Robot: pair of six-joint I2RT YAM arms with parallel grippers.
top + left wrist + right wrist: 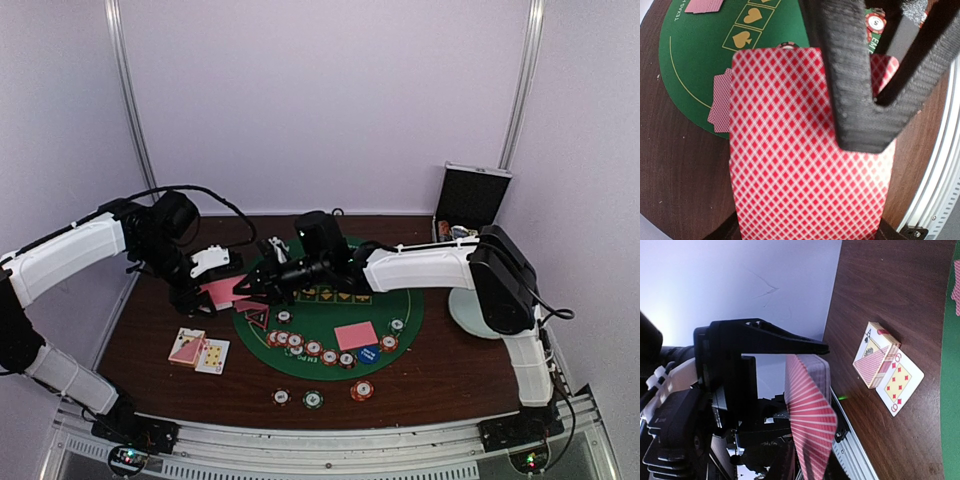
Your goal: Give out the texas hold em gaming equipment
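Red-backed deck of cards [790,165] is clamped tight in the left gripper [214,279], above the brown table [440,375] by the left edge of the green mat [322,318]. The right gripper [253,287] pokes in right beside it, its jaws nearly shut. The right arm stretches across the mat's far half, while a row of chips [312,347], a blue disc [368,353] and one face-down card [355,335] lie along the near half, and a card box and one face-up card sit on bare wood to the left.
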